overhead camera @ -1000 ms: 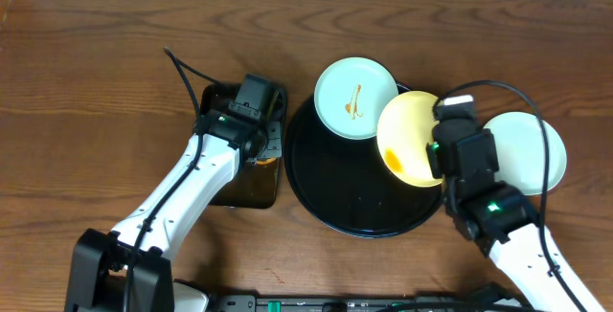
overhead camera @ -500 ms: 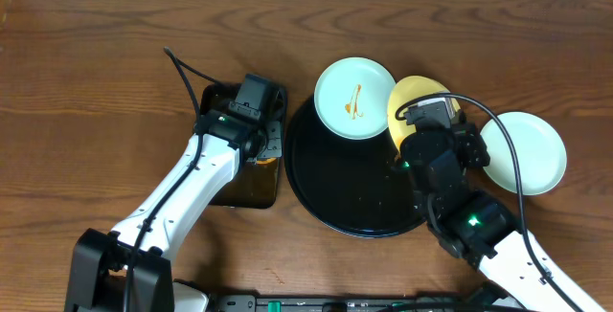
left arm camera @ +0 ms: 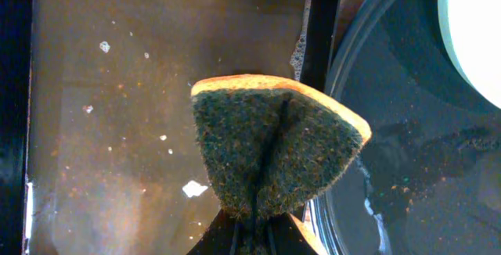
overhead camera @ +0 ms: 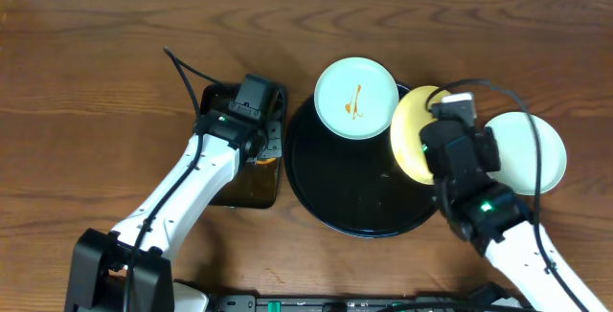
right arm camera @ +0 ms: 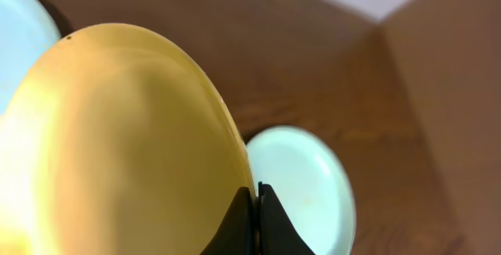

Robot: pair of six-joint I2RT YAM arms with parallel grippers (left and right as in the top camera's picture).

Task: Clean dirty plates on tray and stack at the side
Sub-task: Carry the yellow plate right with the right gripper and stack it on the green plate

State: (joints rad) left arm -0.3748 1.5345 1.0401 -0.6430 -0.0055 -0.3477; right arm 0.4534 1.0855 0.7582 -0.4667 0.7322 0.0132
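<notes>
Right gripper [right arm camera: 254, 206] is clamped shut on the rim of the yellow plate [overhead camera: 412, 140], holding it tipped up on edge over the right rim of the round black tray [overhead camera: 330, 192]. The plate's upper left edge sits just beside the smeared mint plate [overhead camera: 366, 97]. Can't tell if they touch. That mint one has an orange-brown sauce streak [overhead camera: 357, 102] and hangs over the tray's top rim, partly out over the table [overhead camera: 96, 82].

The second mint plate [overhead camera: 532, 154] lies flat on the wood, right of the tray, its left edge hidden under the right arm.

Left gripper [left arm camera: 252, 235] is pinched closed on a folded sponge [left arm camera: 274, 149], green scrubby side facing the wrist cam. The sponge hangs right over the border between the rectangular tray [left arm camera: 117, 130] of brownish sudsy water and the black tray's left rim.

Room-wise, the middle and lower part of the black tray is bare gloss, and open wood runs across the top and left of the frame.
</notes>
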